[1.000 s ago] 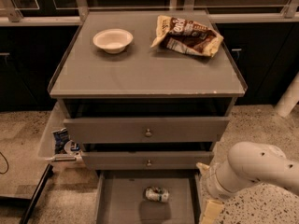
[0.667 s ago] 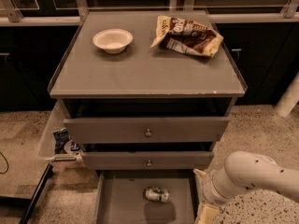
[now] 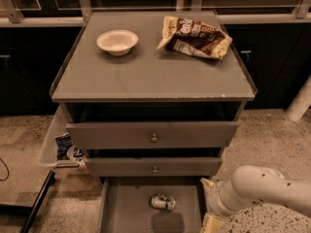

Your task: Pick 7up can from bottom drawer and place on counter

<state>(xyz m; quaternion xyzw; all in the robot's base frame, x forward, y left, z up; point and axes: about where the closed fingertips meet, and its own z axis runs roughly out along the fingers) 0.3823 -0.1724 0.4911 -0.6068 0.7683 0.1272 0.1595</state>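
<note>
The 7up can (image 3: 163, 202) lies on its side on the flat grey floor of the open bottom drawer (image 3: 126, 212), near the middle. The counter (image 3: 146, 76) is the flat grey cabinet top above it. My white arm reaches in from the lower right, and the gripper (image 3: 212, 222) hangs at the drawer's right front corner, right of the can and apart from it. A small part of the gripper is cut off by the frame's bottom edge.
A white bowl (image 3: 117, 41) and a brown-and-yellow chip bag (image 3: 194, 37) sit on the counter. Two upper drawers with round knobs (image 3: 154, 138) stand slightly open. A clear bin (image 3: 60, 149) with packets hangs at the cabinet's left side. Dark cabinets stand behind.
My arm has lowered and shifted a little leftwards towards the bottom drawer's right edge. The can, bowl and chip bag have not moved.
</note>
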